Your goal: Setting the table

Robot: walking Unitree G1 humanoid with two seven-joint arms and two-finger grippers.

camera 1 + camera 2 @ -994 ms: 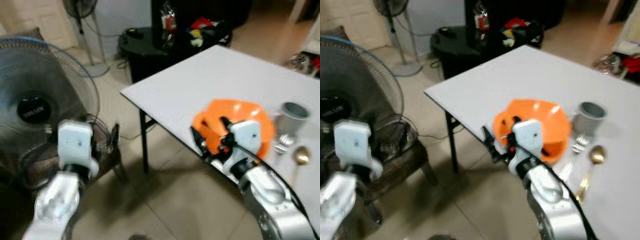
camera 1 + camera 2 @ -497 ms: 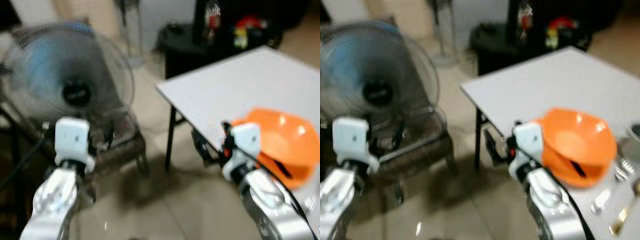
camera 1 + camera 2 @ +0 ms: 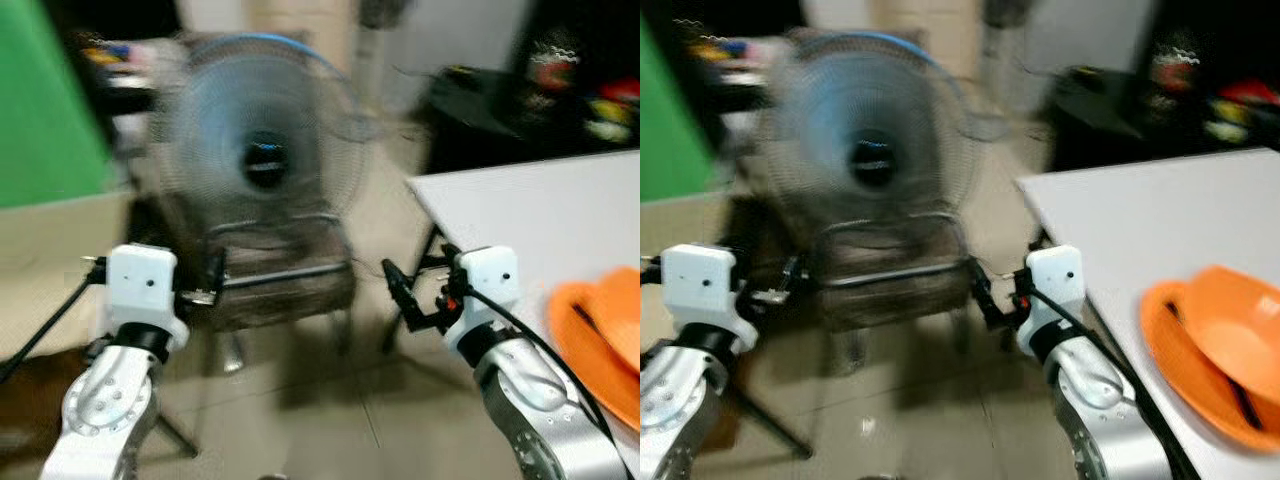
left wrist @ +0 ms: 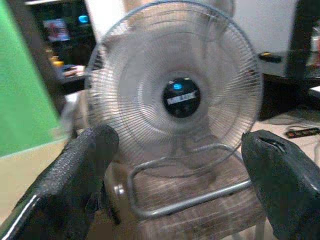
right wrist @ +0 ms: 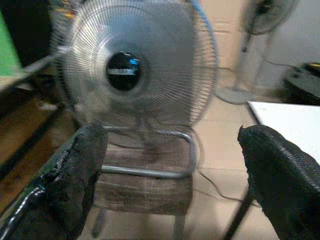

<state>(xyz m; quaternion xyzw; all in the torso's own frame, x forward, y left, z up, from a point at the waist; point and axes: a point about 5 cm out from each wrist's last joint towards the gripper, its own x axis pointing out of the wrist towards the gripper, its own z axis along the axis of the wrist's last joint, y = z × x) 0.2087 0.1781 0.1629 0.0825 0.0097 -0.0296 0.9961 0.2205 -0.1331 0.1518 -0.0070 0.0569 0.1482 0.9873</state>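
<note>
Nearest the camera, both silver arms are raised in front of the robot's body over the tiled floor (image 3: 330, 400), and the head views are blurred. The left gripper (image 4: 175, 165) has its two black fingers (image 4: 75, 175) spread wide apart with nothing between them; in its wrist view the gap frames a stool and a fan. The right gripper (image 5: 170, 165) is likewise spread wide and empty, its fingers (image 5: 75, 170) held off the left edge of the white table (image 3: 1140, 220), over the floor rather than over the tabletop. The orange bowl (image 3: 1240, 340) sits inside a matching orange plate (image 3: 1170, 340) near the near edge of the table, well to the right of the right gripper and apart from it, behind that arm's forearm. A dark strip lies in the plate beside the bowl; what it is cannot be told. Further off, ahead of both grippers, a cushioned stool (image 3: 285, 290) with a metal frame carries a round wire-caged fan (image 3: 265, 150) facing the robot. Beyond them a green panel (image 3: 45, 110) stands on the left, and a dark low table (image 3: 480, 110) with blurred clutter sits behind the white table's far left corner.
</note>
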